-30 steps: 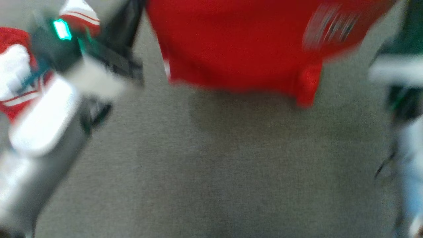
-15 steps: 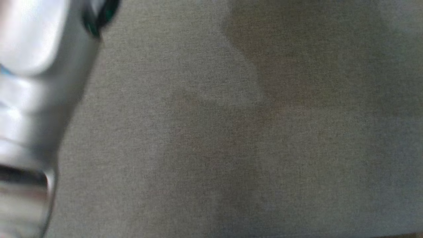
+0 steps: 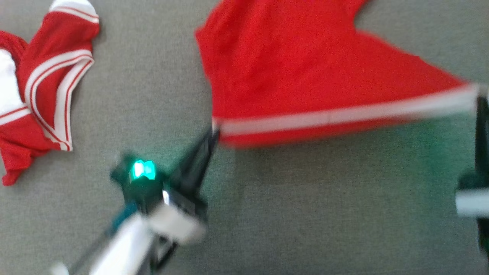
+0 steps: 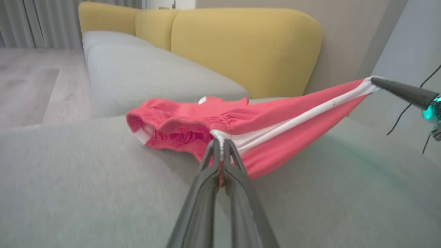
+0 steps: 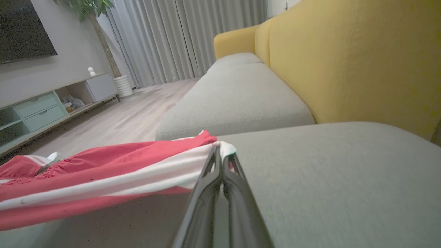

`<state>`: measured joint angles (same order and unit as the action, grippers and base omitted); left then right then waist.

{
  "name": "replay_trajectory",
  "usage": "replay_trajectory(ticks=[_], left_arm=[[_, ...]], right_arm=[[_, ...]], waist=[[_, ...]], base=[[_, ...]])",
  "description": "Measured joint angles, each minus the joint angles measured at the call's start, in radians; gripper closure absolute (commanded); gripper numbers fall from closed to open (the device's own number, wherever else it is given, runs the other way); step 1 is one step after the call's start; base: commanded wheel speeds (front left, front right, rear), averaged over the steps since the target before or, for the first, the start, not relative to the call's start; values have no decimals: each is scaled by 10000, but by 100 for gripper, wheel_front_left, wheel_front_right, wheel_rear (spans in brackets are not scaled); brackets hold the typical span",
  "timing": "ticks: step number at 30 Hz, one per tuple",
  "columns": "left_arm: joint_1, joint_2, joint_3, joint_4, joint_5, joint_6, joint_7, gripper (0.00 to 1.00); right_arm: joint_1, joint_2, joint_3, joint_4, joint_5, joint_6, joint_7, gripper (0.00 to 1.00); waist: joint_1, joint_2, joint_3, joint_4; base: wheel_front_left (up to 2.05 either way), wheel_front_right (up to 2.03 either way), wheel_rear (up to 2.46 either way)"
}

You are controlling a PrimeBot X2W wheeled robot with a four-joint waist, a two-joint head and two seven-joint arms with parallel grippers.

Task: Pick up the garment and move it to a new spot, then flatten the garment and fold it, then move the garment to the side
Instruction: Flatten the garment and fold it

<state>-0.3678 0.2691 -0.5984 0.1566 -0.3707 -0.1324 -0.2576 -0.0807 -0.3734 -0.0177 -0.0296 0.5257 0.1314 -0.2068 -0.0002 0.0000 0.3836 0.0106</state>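
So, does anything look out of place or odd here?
Nothing damaged. The red garment hangs stretched by its striped edge between left gripper and right gripper. A second garment, red and white, lies crumpled at the left.

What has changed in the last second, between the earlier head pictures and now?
Mostly the arms moved, so the red garment came lower. The red garment now shows its white-striped edge pulled straight between the left gripper and the right gripper. Both stay shut on it; the second garment stays on the grey cushion.
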Motion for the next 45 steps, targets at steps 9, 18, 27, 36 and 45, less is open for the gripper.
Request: replay_trajectory(ticks=[9, 18, 27, 36, 45], left_arm=[[3011, 311, -138, -359, 731, -4, 2, 100], [2852, -90, -326, -968, -6, -6, 8, 100], [461, -819, -780, -61, -1390, 0, 10, 100], [-1299, -1392, -734, 1398, -2541, 0, 288, 100], [-2588, -1967, -719, 2909, -2899, 90, 276, 84]], right_arm=[[4511, -134, -1011, -3170, 1032, 0, 1162, 100], [3966, 81, -2023, -3333, 715, 0, 1941, 100], [570, -230, -1745, -1789, -90, 0, 3177, 100], [-2706, -1492, -134, 215, 84, 0, 4299, 100], [-5052, -2383, 1900, 2514, 359, 0, 4539, 100]], waist=[[-1, 0, -847, -205], [0, 0, -1162, 119], [3, 0, -792, 801], [5, 0, 83, 1438], [4, 0, 814, 2006]], base=[[0, 0, 0], [0, 0, 0], [0, 0, 0], [0, 0, 0], [0, 0, 0]])
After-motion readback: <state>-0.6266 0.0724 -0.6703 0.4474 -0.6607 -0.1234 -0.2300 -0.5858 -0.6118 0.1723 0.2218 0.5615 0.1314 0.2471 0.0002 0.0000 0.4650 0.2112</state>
